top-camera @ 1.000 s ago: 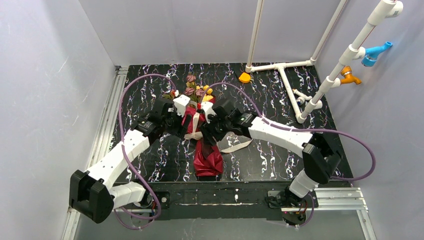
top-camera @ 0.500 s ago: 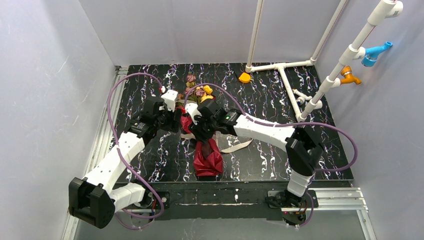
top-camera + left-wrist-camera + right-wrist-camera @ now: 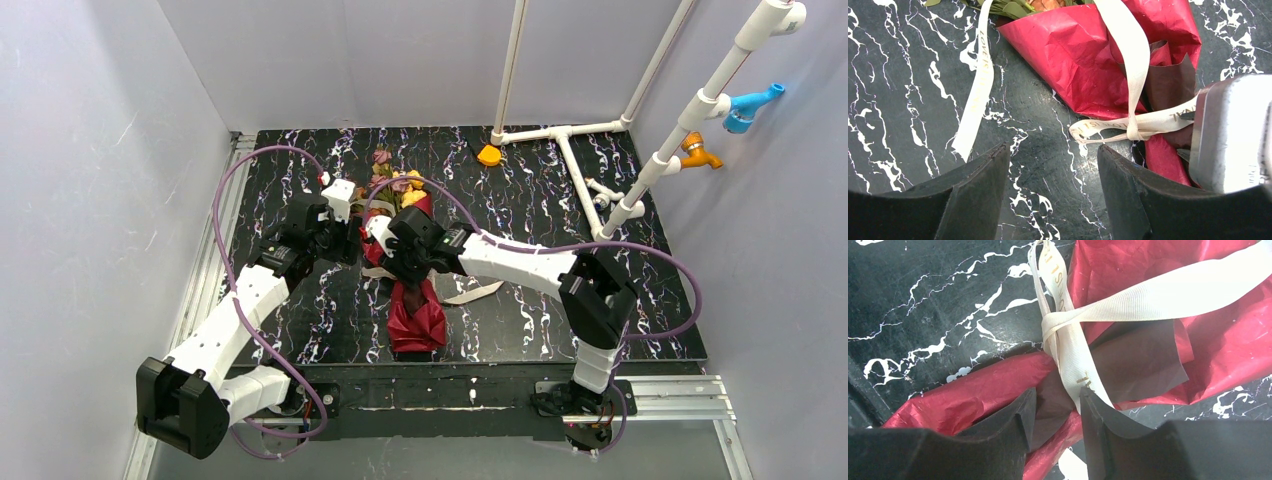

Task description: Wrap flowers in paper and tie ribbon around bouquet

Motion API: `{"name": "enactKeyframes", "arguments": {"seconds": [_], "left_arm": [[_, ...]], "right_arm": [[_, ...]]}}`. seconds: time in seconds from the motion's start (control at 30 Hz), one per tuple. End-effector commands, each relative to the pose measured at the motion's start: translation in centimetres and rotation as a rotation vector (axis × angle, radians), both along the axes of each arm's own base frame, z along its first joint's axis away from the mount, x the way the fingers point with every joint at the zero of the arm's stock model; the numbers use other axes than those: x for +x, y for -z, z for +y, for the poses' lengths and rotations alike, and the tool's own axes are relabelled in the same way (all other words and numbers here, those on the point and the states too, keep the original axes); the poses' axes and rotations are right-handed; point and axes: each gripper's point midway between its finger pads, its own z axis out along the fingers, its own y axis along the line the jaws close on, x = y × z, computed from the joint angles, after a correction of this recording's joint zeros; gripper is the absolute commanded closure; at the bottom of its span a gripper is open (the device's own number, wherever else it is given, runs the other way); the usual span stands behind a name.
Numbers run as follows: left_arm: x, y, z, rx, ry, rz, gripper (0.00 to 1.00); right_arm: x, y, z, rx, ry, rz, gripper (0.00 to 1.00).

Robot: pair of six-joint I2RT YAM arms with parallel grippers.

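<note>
the bouquet (image 3: 415,315) lies in the middle of the black surface (image 3: 520,200) in the top view. its flowers (image 3: 395,182) point to the top of the frame and the thin end of the red paper (image 3: 1073,55) points to the bottom. both arms reach in from the two sides and meet at its middle.

the cream ribbon (image 3: 1173,295) goes over the paper and crosses itself in a small knot at the edge of the wrap. in the left wrist view a little loop sticks out from the knot onto the surface. one long end lies flat in the upper left of that frame.

the left gripper (image 3: 1053,170) has its fingers wide apart. only bare surface is between them, and the ribbon loop is just above the tips.

the right gripper (image 3: 1058,410) has its fingers close, with a small gap. a dark fold of paper and one ribbon end sit at that gap. i cannot tell if they are pinched.
</note>
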Motion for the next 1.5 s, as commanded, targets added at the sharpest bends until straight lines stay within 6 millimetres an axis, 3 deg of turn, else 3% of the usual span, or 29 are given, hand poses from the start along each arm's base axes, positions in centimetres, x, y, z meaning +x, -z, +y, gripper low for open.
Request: {"name": "enactKeyframes", "arguments": {"seconds": [0.0, 0.23, 0.53, 0.7, 0.9, 1.23, 1.37, 1.47], "left_arm": [[-0.4, -0.9, -0.3, -0.014, 0.019, -0.022, 0.37], [-0.6, -0.8, -0.2, -0.013, 0.019, -0.021, 0.37], [-0.7, -0.9, -0.2, -0.014, 0.021, -0.025, 0.37], [-0.7, -0.9, -0.1, -0.014, 0.02, -0.025, 0.37], [-0.7, -0.9, -0.1, -0.014, 0.02, -0.024, 0.37], [-0.8, -1.1, -0.1, -0.015, 0.021, -0.033, 0.37], [-0.8, -1.0, -0.1, -0.014, 0.021, -0.031, 0.37], [-0.8, -1.1, -0.1, -0.016, 0.021, -0.034, 0.37]], "right_arm": [[1.0, -0.2, 0.9, -0.006, 0.002, -0.042, 0.56], [1.3, -0.6, 1.6, 0.021, 0.019, -0.055, 0.62], [2.2, 0.9, 1.2, -0.034, 0.082, -0.077, 0.73], [2.9, 0.7, 1.1, -0.03, 0.139, -0.099, 0.72], [2.9, 0.4, 1.5, -0.013, 0.167, -0.085, 0.59], [3.4, 2.2, 0.9, -0.074, 0.235, -0.098, 0.64], [3.6, 2.8, 0.4, -0.123, 0.257, -0.126, 0.68], [3.8, 3.2, 0.2, -0.133, 0.286, -0.128, 0.78]]}}
